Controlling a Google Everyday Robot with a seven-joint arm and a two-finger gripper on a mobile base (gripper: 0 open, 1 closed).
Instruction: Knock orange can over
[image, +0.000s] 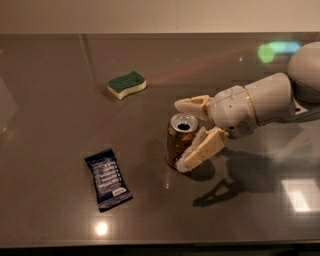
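The orange can (176, 143) stands upright near the middle of the dark table (60, 125), its silver top with the pull-tab hole facing up. My gripper (181, 135) reaches in from the right and is open. One cream finger (192, 104) lies behind the can's top. The other finger (202, 149) lies against the can's front right side, its tip low by the can's base. The can sits between the two fingers.
A green and yellow sponge (127, 84) lies at the back left of the can. A dark blue snack packet (107, 179) lies at the front left. My white arm (265, 102) stretches off to the right edge.
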